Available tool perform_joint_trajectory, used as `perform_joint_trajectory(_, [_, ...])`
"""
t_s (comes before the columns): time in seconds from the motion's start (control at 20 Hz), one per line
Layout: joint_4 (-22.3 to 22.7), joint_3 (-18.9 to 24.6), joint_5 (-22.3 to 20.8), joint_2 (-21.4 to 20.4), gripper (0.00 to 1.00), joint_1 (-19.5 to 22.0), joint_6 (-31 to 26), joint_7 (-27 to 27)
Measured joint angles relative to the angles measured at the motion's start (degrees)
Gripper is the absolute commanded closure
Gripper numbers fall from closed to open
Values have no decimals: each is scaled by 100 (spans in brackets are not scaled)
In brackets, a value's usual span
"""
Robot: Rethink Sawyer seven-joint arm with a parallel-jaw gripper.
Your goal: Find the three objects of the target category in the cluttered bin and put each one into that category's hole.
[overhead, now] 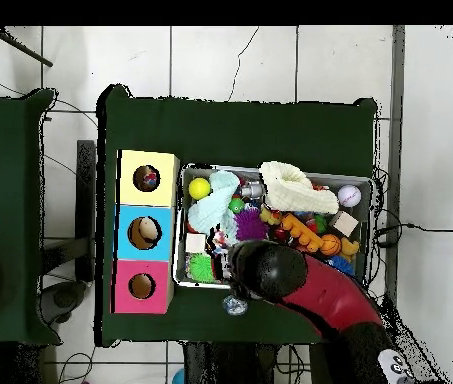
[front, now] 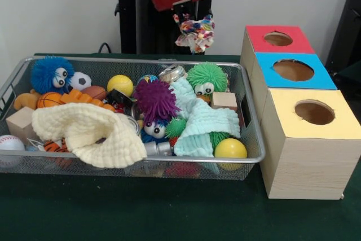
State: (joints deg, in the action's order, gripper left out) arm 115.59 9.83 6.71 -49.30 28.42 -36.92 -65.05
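My gripper (front: pixel 192 18), below its red wrist, is shut on a multicoloured rag toy (front: pixel 195 33), which hangs above the far rim of the wire bin (front: pixel 169 160), left of the red-topped box. In the overhead view the arm hides the gripper, and the rag toy (overhead: pixel 235 303) shows over the bin, beside the arm's end. Three joined boxes stand beside the bin. Each has a round hole: red (front: pixel 278 39), blue (front: pixel 293 70) and yellow (front: pixel 314 112). From above, things lie inside the yellow hole (overhead: pixel 147 178) and the blue hole (overhead: pixel 147 233).
The bin holds a cream knitted cloth (front: pixel 84 134), a mint cloth (front: pixel 203 122), purple (front: pixel 155 99), green (front: pixel 207 76) and blue (front: pixel 51 73) fuzzy toys, yellow balls (front: pixel 230 149), wooden blocks (front: pixel 224 100) and small sports balls (front: pixel 80 80).
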Motion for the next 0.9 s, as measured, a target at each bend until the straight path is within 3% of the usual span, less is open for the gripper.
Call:
perform_joint_trajectory(0.2, [-98, 0, 119, 10, 100, -244, 0, 0])
perform_joint_trajectory(0.6, [-605, -159, 266, 222, 100, -1133, -1, -111])
perform_joint_trajectory(0.9, [-1148, -437, 403, 469, 100, -1865, 4, -560])
